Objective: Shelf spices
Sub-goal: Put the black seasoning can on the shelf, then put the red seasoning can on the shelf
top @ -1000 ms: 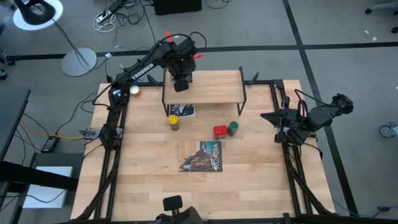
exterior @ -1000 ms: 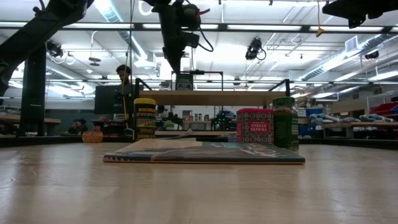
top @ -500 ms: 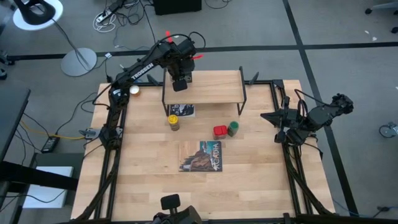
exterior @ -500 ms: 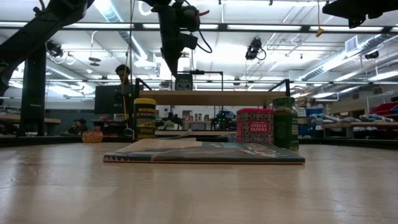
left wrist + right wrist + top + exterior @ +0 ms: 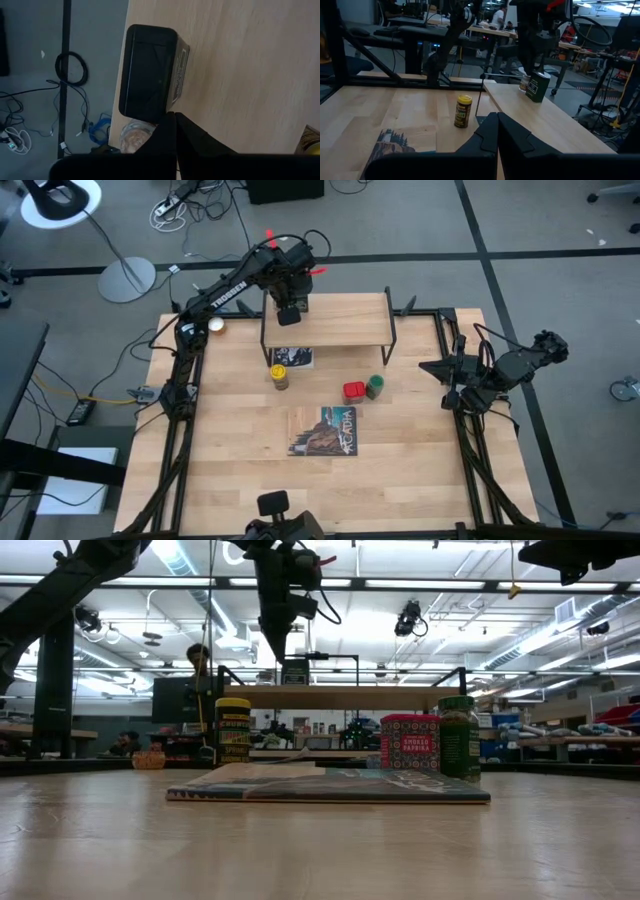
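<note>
The shelf [image 5: 345, 320] stands at the table's far side. The black tin [image 5: 150, 72] stands upright on the shelf's left end [image 5: 294, 671]. My left gripper [image 5: 175, 120] is shut and hangs just above the tin [image 5: 275, 652] without touching it. The tiny clear jar [image 5: 216, 325] sits on the table left of the shelf. The yellow-capped jar [image 5: 279, 375], the red tin [image 5: 353, 391] and the green-capped jar [image 5: 375, 386] stand on the table in front of the shelf. My right gripper [image 5: 496, 120] is shut and waits over the table's right edge [image 5: 432, 367].
A flat picture-covered book [image 5: 325, 430] lies on the table's middle, nearer than the spices. Another flat printed sheet [image 5: 292, 358] lies under the shelf's left end. The shelf's board to the right of the black tin is bare. People show in the room beyond the table.
My left gripper has hardly moved and still hangs over the black tin, still shut. The tin has stayed standing on the shelf.
</note>
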`<move>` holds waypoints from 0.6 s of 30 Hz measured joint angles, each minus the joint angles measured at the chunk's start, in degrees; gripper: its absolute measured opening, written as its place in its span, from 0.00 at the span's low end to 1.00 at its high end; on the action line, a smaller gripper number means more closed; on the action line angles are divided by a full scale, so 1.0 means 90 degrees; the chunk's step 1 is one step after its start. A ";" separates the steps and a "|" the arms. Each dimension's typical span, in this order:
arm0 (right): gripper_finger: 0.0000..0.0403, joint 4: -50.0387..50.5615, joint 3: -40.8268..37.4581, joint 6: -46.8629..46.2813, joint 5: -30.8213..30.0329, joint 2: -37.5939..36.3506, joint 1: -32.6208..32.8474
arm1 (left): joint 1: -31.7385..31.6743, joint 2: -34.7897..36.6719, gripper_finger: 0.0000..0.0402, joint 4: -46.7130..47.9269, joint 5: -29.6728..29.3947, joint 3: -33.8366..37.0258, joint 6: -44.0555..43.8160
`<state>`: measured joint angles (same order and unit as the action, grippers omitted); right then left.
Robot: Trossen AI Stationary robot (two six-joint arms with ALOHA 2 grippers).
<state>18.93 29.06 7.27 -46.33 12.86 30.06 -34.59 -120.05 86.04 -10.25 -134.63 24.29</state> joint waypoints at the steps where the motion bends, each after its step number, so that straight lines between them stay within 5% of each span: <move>1: 0.02 0.0000 0.0000 0.0000 0.0000 0.0000 0.0002 | 0.0001 0.0000 0.00 0.0000 -0.0056 0.0000 0.0013; 18: 0.02 0.0001 0.0000 0.0022 0.0000 -0.0002 0.0002 | 0.0381 0.0032 0.00 0.0143 -0.0075 -0.0029 -0.0030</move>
<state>18.94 29.06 7.46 -46.33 12.84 30.08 -31.16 -119.76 87.33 -10.93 -134.89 24.02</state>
